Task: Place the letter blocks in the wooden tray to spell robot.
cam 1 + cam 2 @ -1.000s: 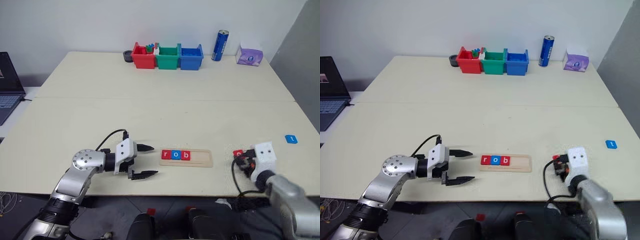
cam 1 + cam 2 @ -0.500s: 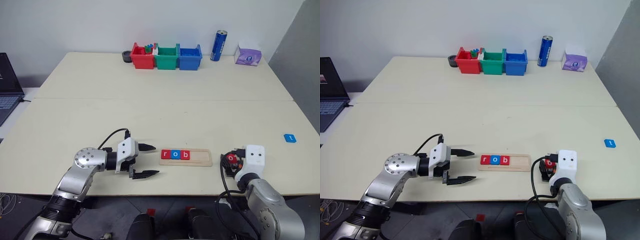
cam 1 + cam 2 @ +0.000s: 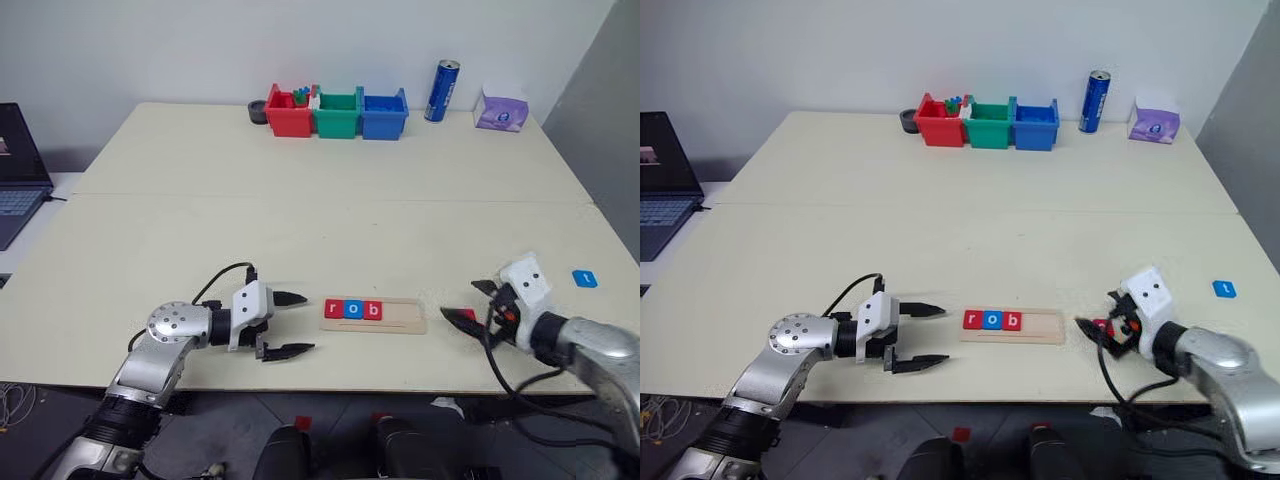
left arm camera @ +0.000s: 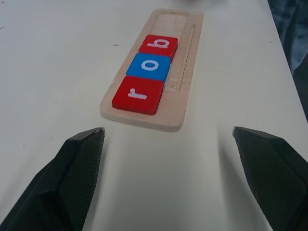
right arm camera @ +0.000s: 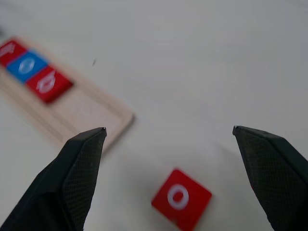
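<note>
Left gripper [image 3: 286, 323] sits level over the table [image 3: 330, 220], jaws spread wide, nothing between them. Wooden tray [image 4: 159, 72] lies straight ahead of its fingertips, close but apart. Three letter blocks fill the tray end nearest this gripper: red r [image 4: 138, 95], blue o [image 4: 150, 67], red b [image 4: 159, 46], touching in a row. The two slots farther from this gripper are bare.

Right gripper [image 3: 472, 304] hangs just past the tray's far end, pointing toward it, jaws wide, empty. Red o block [image 5: 181, 198] lies flat on the table under and between its fingers, turned cornerwise to them, touching neither; the tray's bare end is ahead of it. Blue t block [image 3: 585, 279] lies on the table outboard of the right gripper, well apart.

Risks, as judgement: the block lies flat and skewed, so closing the fingers may catch corners, spin it or skid it instead of lifting. A low approach could shove it off toward the table edge. If it is dragged toward the tray it may ride up on the rim or knock b out of line. The o could also land rotated in the slot.
</note>
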